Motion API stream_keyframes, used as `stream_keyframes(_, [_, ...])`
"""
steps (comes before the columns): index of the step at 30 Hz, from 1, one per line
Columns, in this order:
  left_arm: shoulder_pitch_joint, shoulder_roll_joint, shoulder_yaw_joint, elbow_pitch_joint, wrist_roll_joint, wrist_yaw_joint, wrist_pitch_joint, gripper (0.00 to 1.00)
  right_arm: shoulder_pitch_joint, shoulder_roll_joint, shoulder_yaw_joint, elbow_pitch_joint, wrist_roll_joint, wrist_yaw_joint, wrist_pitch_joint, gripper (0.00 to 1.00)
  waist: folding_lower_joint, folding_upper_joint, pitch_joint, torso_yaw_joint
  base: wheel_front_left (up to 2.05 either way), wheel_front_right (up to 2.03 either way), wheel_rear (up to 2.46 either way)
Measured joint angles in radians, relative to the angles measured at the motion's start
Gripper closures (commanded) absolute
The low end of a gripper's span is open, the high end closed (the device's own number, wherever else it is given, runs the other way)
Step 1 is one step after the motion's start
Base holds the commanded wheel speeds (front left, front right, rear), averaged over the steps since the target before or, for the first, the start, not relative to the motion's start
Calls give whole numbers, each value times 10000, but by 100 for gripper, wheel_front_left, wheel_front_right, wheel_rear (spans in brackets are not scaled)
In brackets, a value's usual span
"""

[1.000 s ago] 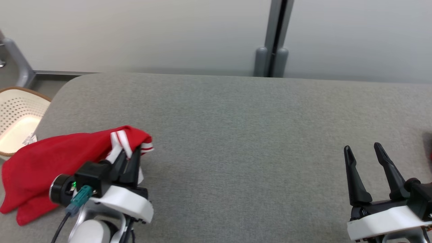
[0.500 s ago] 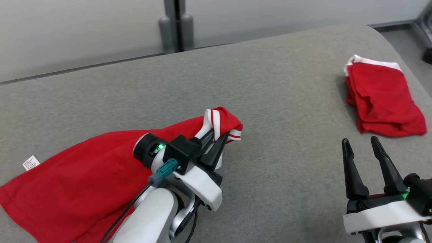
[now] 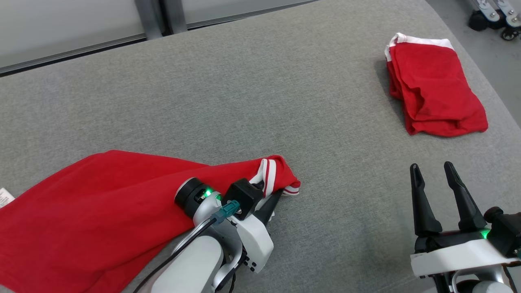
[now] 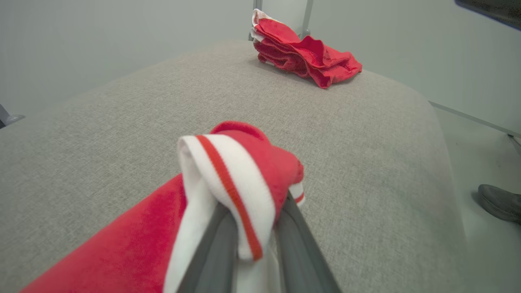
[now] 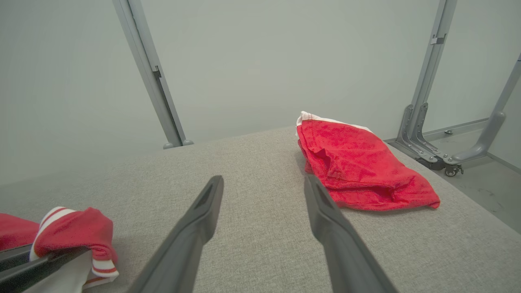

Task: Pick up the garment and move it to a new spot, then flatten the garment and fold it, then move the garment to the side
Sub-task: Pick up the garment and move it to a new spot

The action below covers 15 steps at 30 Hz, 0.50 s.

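Red garment (image 3: pixel 101 191), white-striped trim (cuff, perhaps) bunched at right end, rest sprawled rumpled leftward.

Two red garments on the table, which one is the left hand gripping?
The spread-out red garment at the near left: the left hand is shut on its white-striped edge. The folded red garment lies apart at the far right, untouched.

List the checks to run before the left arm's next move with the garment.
1. Left gripper shut on garment, at its striped band: ok.
2. Right gripper open, empty: ok.
3. Garment lying flat: not ok, bunched at the grip.
4. Folded garment apart from this one, far right on the table: ok.
5. Whole garment on the table: cannot tell, it leaves the head view.
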Motion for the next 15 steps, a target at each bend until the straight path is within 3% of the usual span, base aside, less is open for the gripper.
stream_keyframes(8, [123,84,-79,-364,-320,-67,-690,0,-111,2,-84,33,-224,0,104,0,0,0,-263,886,0,0,0])
stream_keyframes(15, [615,343,719,-1337,-754,543,-1384,0,-92,2,-234,-81,-408,0,316,0,0,0,-829,1716,0,0,0])
